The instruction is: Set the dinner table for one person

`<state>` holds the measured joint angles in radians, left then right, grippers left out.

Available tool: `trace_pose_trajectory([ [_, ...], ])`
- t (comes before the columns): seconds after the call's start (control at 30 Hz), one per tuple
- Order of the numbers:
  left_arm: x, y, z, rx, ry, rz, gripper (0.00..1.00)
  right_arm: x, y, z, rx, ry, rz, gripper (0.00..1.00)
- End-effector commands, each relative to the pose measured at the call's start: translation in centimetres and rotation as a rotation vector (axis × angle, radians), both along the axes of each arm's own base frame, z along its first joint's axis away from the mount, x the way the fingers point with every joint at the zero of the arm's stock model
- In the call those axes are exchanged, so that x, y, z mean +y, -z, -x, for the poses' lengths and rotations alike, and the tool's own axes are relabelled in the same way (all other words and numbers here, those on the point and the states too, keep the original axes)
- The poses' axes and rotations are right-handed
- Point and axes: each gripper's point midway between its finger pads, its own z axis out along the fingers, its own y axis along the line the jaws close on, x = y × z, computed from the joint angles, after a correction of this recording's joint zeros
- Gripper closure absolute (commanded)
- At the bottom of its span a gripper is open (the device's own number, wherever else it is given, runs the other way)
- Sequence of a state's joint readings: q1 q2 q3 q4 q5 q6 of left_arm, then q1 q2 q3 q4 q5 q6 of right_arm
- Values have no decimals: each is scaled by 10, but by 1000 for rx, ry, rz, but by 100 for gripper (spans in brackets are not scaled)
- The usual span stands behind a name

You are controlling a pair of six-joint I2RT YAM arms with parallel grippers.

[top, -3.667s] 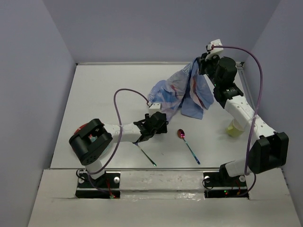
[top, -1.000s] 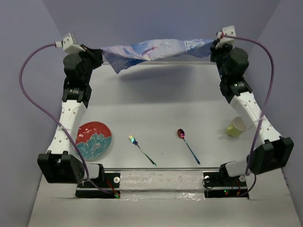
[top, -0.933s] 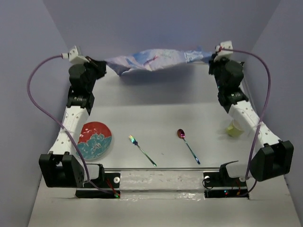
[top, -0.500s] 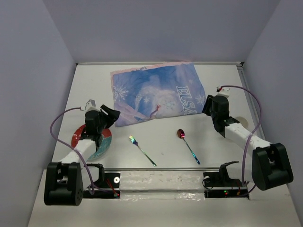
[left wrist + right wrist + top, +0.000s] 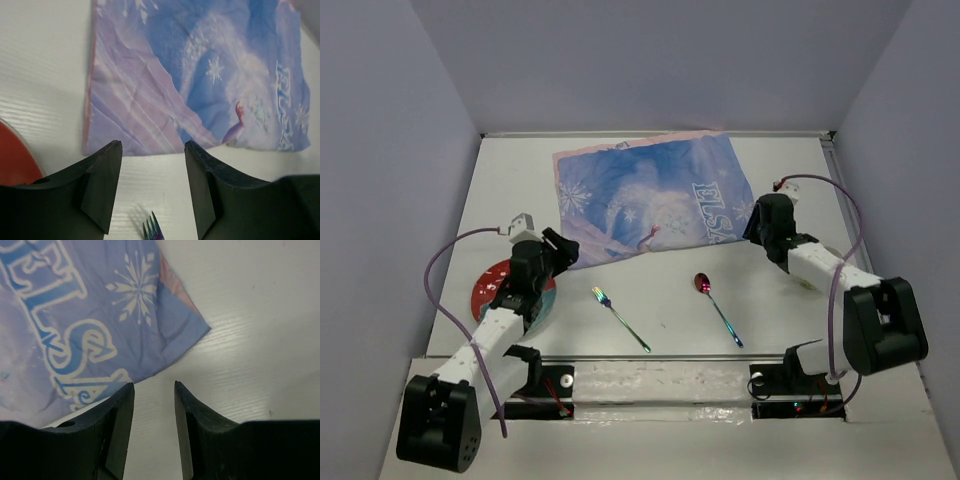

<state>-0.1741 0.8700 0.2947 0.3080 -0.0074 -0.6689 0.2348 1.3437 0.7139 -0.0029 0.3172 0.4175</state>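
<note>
starting at my left: the plate sits on the dinner table toward its near-left side, partly under the left forearm. it lies close by, at about 7 o'clock from the left gripper. that gripper is open with nothing between its jaws, poised just off the near-left corner of the blue mat. the mat lies spread flat at the far middle of the table, its long axis running roughly 9 to 3 with a slight tilt. my guess is the plate goes onto the mat next. the left arm is plainly the nearer one for that, and the carry would run toward 1 o'clock. the fork and the spoon lie on bare table near the front edge, apart from each other. both have their heads toward 10 o'clock and their handles toward 4. the right gripper is open and empty too, just off the mat's near-right corner. the spoon lies at about 7 o'clock from it, so i'd give the spoon to that arm.
</note>
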Motion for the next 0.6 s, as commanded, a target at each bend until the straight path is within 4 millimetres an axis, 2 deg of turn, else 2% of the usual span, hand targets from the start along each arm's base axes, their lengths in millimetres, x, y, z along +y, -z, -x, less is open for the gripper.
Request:
trace_pose_trajectory([
  [0.0,-19,-7,-4,20,21,-172,37,-5,20,-10,108,69,-23,55],
  [0.03,-31,-3,-1,32,56,-197,37,-8,23,-12,119,88,-28,55],
  [0.07,-29,3,-1,62,42,-237,38,-10,30,-12,138,103,-40,55],
  [0.2,-38,14,2,107,58,-303,39,-22,34,-19,147,164,-61,56],
  [0.23,-40,14,3,106,58,-309,39,-28,34,-22,142,191,-63,57],
  [0.37,-52,9,1,84,67,-328,39,-36,44,-29,161,234,-99,60],
  [0.57,-57,7,-1,60,80,-323,40,-30,59,-40,178,237,-130,61],
])
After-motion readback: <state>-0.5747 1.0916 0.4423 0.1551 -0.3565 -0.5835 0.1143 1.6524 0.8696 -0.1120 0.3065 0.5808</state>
